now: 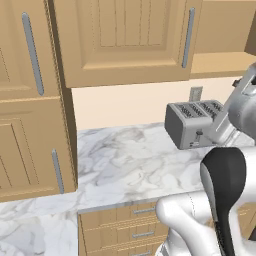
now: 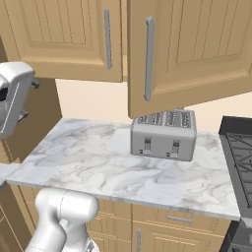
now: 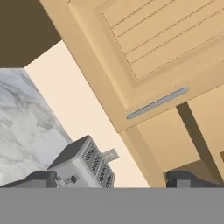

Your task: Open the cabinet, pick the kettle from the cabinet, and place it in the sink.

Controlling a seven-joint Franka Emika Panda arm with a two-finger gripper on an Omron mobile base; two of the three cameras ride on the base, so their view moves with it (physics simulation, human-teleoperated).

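cabinet (image 1: 125, 42) partly open, bar handle (image 1: 188, 37) vertical | pincer (image 3: 111, 179) wide open, empty

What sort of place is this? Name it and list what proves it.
A rendered home kitchen, most likely. A four-slot toaster stands on a marble counter, wooden wall cabinets with bar handles, including the cabinet, hang above, and a dark stove sits at the counter's right end.
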